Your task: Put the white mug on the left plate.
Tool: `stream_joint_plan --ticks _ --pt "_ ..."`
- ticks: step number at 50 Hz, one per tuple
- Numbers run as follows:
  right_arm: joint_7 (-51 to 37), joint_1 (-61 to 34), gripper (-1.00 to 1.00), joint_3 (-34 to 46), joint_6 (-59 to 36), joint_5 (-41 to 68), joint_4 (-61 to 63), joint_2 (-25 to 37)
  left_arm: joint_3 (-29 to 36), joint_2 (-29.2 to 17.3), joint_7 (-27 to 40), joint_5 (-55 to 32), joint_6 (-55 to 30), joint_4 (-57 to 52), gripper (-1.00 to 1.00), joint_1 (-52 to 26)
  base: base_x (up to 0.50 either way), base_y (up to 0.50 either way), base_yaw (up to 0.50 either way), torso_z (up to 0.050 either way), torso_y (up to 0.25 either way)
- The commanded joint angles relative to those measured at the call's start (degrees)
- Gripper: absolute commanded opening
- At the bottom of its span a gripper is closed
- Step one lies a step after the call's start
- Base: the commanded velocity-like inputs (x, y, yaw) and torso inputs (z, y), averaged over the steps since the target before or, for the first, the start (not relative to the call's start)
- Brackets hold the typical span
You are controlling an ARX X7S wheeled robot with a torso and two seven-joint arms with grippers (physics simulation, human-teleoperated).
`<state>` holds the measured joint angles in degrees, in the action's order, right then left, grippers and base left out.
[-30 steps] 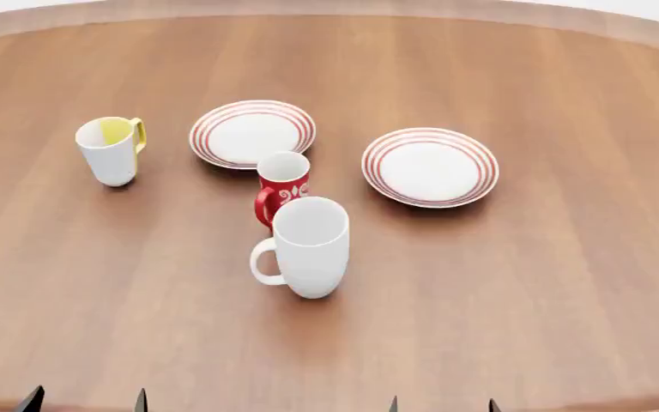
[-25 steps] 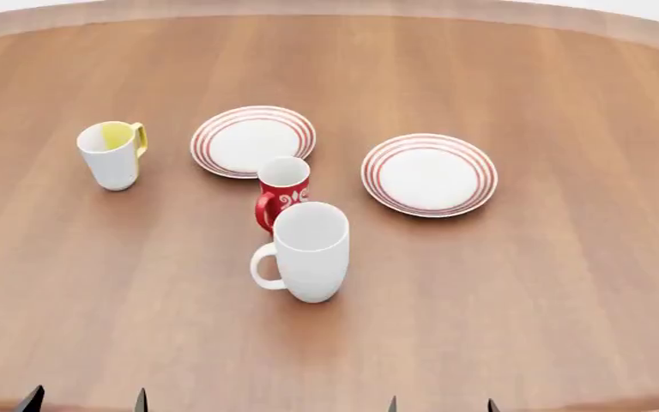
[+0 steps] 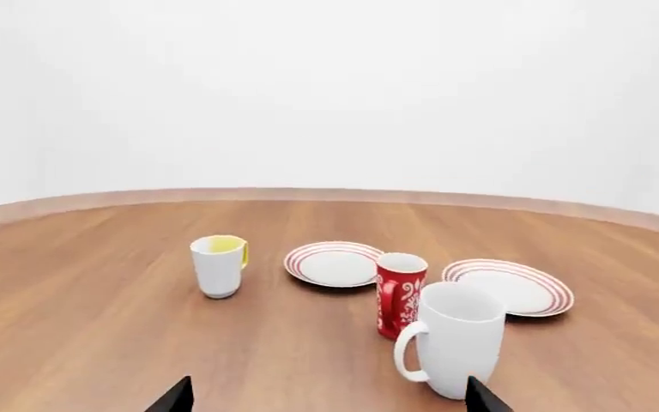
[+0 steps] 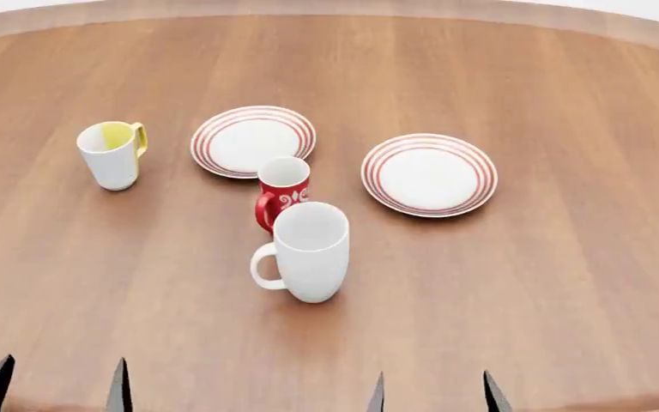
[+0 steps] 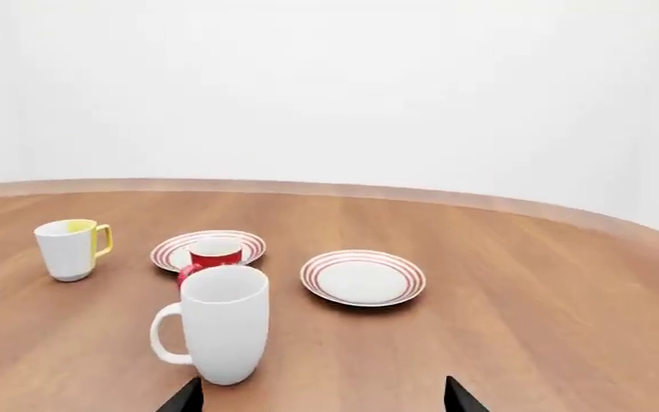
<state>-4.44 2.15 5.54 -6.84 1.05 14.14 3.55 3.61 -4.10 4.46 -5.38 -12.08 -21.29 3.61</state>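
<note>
The tall white mug (image 4: pixel 309 251) stands upright mid-table, handle to its left; it also shows as the white mug (image 3: pixel 460 338) and the white mug (image 5: pixel 224 323). The left plate (image 4: pixel 253 140), white with red rings, lies behind it, and shows as the left plate (image 3: pixel 332 263) and, half hidden by the red mug, the left plate (image 5: pixel 181 250). My left gripper (image 4: pixel 55 388) and right gripper (image 4: pixel 434 395) stand open at the table's near edge, well short of the mug. Only their dark fingertips show, wide apart, with nothing between them.
A small red patterned mug (image 4: pixel 282 192) stands between the white mug and the left plate. A white mug with yellow inside (image 4: pixel 112 154) stands far left. A second ringed plate (image 4: pixel 429 174) lies at the right. The round wooden table (image 4: pixel 559 283) has bare wood on all sides.
The view has shifted slightly, so the objects sit a little lower. Both grippers' fingertips have risen further into the bottom of the head view.
</note>
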Motion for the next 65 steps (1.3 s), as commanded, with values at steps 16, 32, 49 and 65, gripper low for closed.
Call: stream_joint_plan --ticks 16,32,49,65 --pt "-2.8 -4.8 1.00 8.4 -27.2 -6.5 40.8 3.1 -5.2 -2.8 6.6 -9.4 -17.7 -36.2 1.00 -0.7 0.00 0.00 0.00 0.000 0.000" --pt "-4.1 -7.1 1.00 9.7 -31.0 -8.2 43.4 3.7 -3.7 -4.8 8.7 -11.1 -17.9 -37.7 1.00 -0.7 0.00 0.00 0.00 0.000 0.000" --pt "-5.0 -6.5 1.00 9.2 -28.8 -7.1 43.4 4.4 -1.7 -9.1 13.4 -14.1 -17.0 -38.4 1.00 -0.7 0.46 0.00 0.00 0.000 0.000" --pt "-5.7 -7.3 1.00 10.0 -30.3 -7.0 44.4 4.6 0.1 -12.4 16.9 -16.2 -15.5 -38.4 1.00 -0.8 0.50 0.00 0.00 0.000 0.000"
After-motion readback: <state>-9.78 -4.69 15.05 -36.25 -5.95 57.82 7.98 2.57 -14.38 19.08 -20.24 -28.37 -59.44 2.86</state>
